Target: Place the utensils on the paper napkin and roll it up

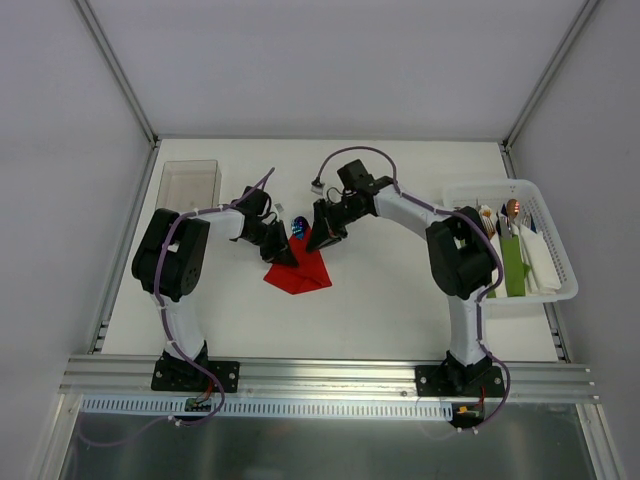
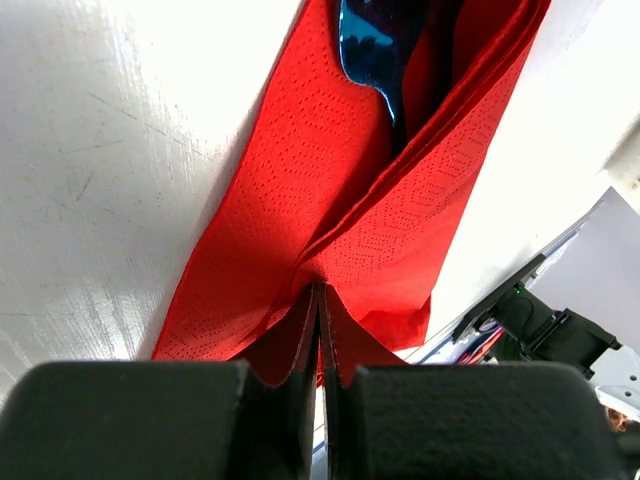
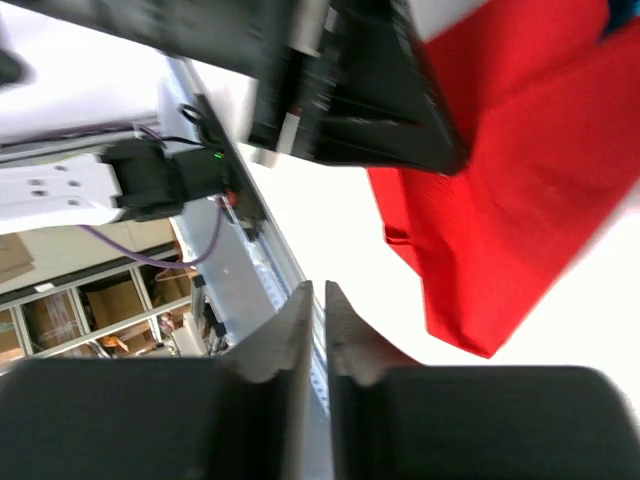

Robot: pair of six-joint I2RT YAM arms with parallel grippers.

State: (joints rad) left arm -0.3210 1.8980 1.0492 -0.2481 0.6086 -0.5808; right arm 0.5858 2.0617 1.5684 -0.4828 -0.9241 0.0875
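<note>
Left gripper (image 2: 318, 292): mine, pinched shut on the paper napkin (image 2: 290, 190) edge.
Right gripper (image 3: 318, 295): mine, narrow, holding nothing.
Handling: likely thin, floppy, tearable; best gripped at the fold.
Utensils (image 2: 368, 45): probably slick.

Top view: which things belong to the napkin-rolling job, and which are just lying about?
Job: red paper napkin; blue-headed utensil lying in its fold; left gripper, fingers pinching the napkin.
Lying about: clear box; white basket holding green napkin bundles, white napkins, other utensils.
</note>
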